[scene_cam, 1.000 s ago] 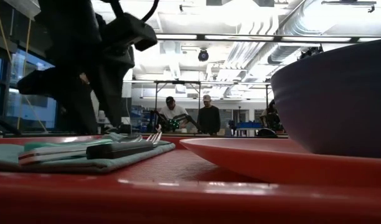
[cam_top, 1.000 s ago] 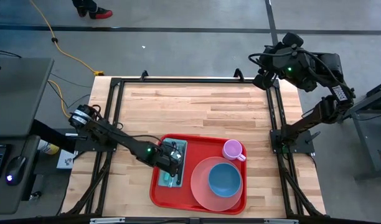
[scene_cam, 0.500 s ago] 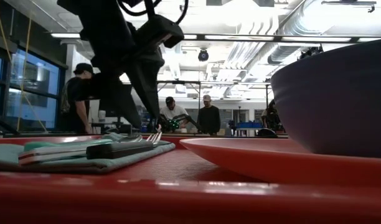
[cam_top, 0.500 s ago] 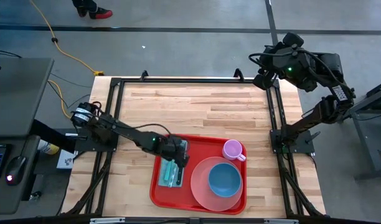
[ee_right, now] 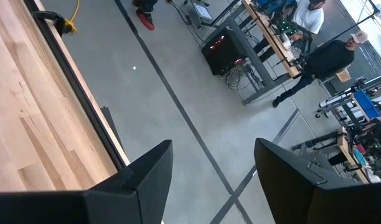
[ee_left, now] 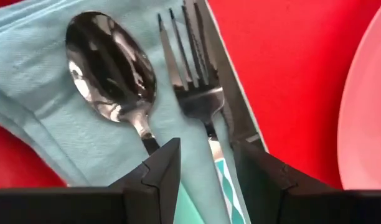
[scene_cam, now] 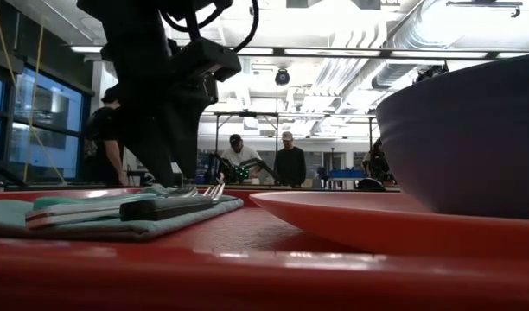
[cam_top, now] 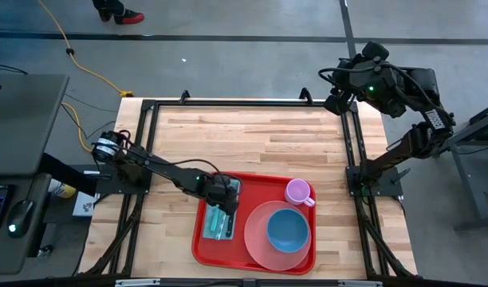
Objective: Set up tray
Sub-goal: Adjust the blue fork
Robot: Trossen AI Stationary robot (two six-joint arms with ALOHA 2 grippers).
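The red tray (cam_top: pixel 260 185) lies at the table's near edge. On its left part lies a teal napkin (cam_top: pixel 218 220) with a spoon (ee_left: pixel 109 65), a fork (ee_left: pixel 193 81) and a knife (ee_left: pixel 231 106) side by side on it. My left gripper (ee_left: pixel 206 146) hangs over the napkin's far end (cam_top: pixel 225 201), pointing steeply down. It is open, with one finger on either side of the fork's handle. My right gripper (ee_right: pixel 213 146) is open and held high past the table's far right corner (cam_top: pixel 337 100).
A salmon-pink plate (cam_top: pixel 256 239) with a blue bowl (cam_top: pixel 288 229) fills the tray's right part. A pink cup (cam_top: pixel 298 192) stands just beyond it. The bare wooden tabletop (cam_top: pixel 252 135) stretches to the far edge. People stand in the room behind (scene_cam: pixel 290 164).
My left gripper has swung along the napkin toward the table's far edge and a little to the right, rolling about its own pointing line. The napkin and cutlery have stayed where they were.
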